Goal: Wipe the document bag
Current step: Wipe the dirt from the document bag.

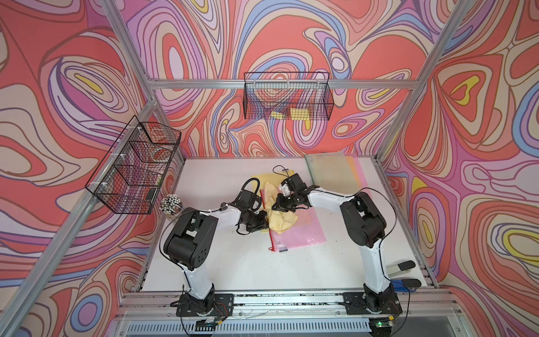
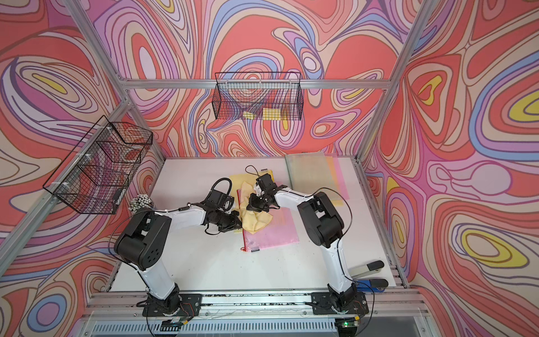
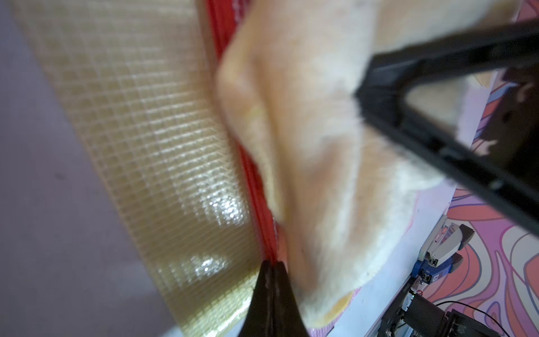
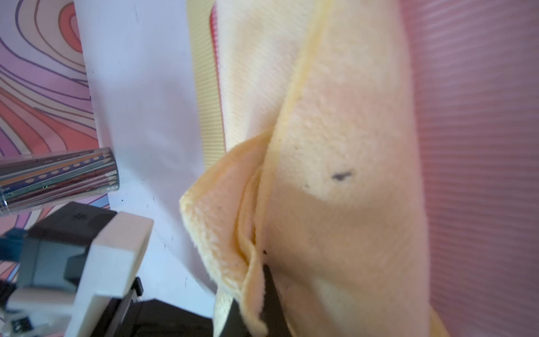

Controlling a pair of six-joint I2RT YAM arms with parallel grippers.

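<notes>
Document bag (image 1: 303,233), pink with red zip, lies flat; right gripper (image 1: 274,208) pinches cloth (image 1: 282,223), left gripper (image 3: 272,271) closed.

The pink document bag (image 1: 303,233) is translucent ribbed plastic, faintly glossy. The yellow cloth (image 1: 281,223) is fluffy, matt fabric. The yellowish mesh pouch (image 3: 151,146) is shiny gridded plastic. The white table (image 1: 248,262) looks smooth and matt.

2 wire baskets (image 1: 287,96) on frame; pencil jar (image 1: 171,204); 2 staplers (image 1: 404,266).

Both top views look steeply down on the same whole table (image 1: 233,262). Both wrist cameras sit close against the yellow cloth (image 3: 320,146).
</notes>
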